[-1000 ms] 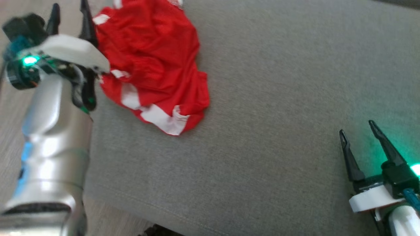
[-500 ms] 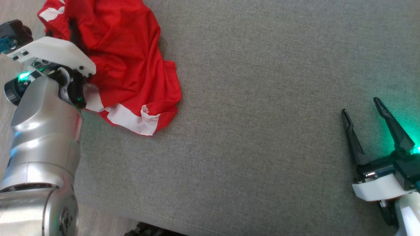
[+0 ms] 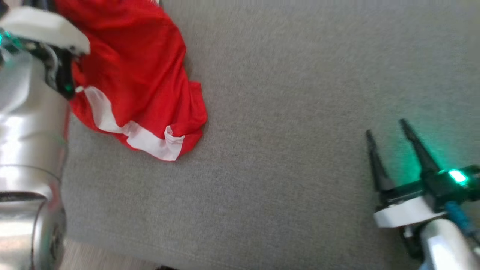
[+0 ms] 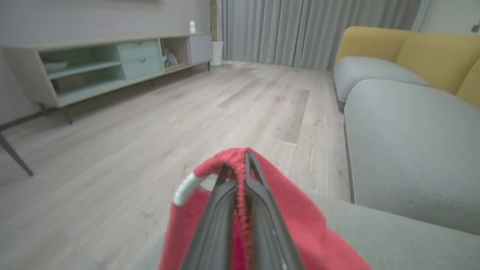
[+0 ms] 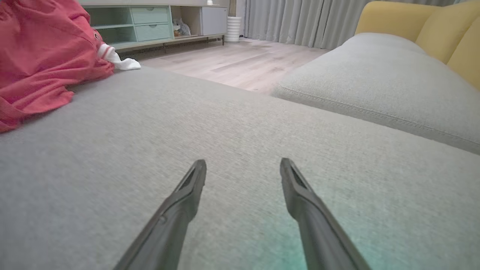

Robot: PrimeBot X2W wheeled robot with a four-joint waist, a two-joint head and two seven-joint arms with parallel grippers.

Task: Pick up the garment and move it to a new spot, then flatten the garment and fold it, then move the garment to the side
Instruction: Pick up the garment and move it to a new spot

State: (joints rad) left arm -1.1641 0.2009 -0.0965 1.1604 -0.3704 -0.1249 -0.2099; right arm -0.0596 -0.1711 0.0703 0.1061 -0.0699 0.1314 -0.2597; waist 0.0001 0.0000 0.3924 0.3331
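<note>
I've got the left gripper [image 4: 245, 159] pinching a fold of the red garment [image 3: 131, 75], perhaps thinly; the right gripper [image 3: 386, 126] is spread. Next I lift it across the grey cushion [image 3: 300, 93].

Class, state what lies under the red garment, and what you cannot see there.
The grey cushion lies under the red garment; whatever is beneath its folds is covered.

Grey woven cushion [image 3: 300, 93], stitched seam along near edge. Red garment [image 3: 138, 67] with white bands lies on it at the left edge, crumpled and bunched; a white-trimmed fold rests on the fabric nearest the middle. Faint green tint on the weave at far right. A second cushion [image 5: 375, 82], also grey, sits beside it. Pale wood floor [image 5: 240, 63] beyond; a low cabinet [image 5: 150, 22] stands on it.
</note>
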